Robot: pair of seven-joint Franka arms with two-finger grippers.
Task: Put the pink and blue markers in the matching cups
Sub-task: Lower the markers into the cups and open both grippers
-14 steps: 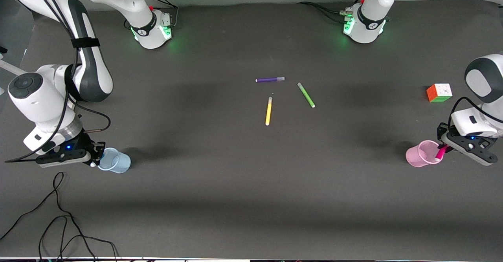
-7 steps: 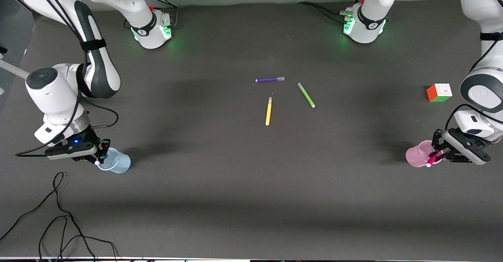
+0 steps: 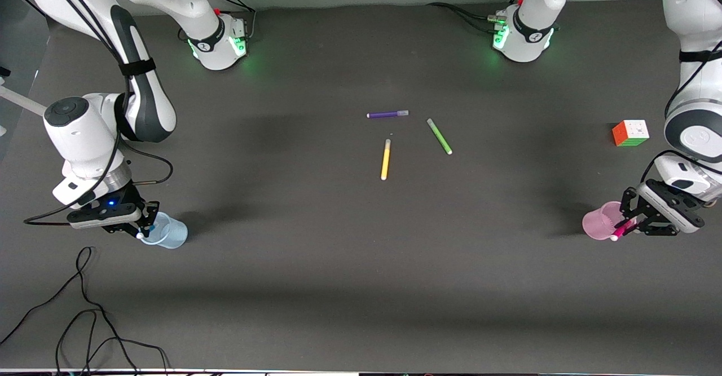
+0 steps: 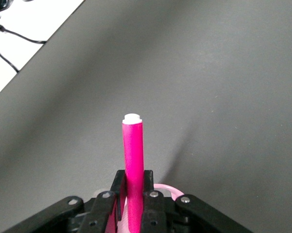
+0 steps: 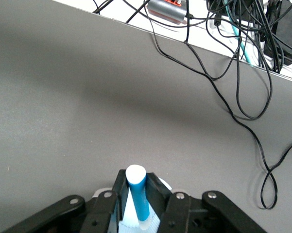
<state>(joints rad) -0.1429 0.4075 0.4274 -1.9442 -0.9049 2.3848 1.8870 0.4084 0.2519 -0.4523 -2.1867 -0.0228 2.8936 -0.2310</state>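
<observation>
- Left wrist view: my left gripper (image 4: 134,196) clamps the pink marker (image 4: 133,160) over the pink cup (image 3: 601,222).
- Right wrist view: my right gripper (image 5: 136,199) clamps the blue marker (image 5: 138,194) over the blue cup (image 3: 168,233).
- Purple (image 3: 387,114), yellow (image 3: 386,159) and green markers (image 3: 439,136) lie mid-table.

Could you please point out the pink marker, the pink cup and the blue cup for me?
pink marker (image 4: 134,165): left wrist view, mid-barrel.
pink cup (image 3: 598,225): front view, side wall.
blue cup (image 3: 172,234): front view, side wall.
</observation>
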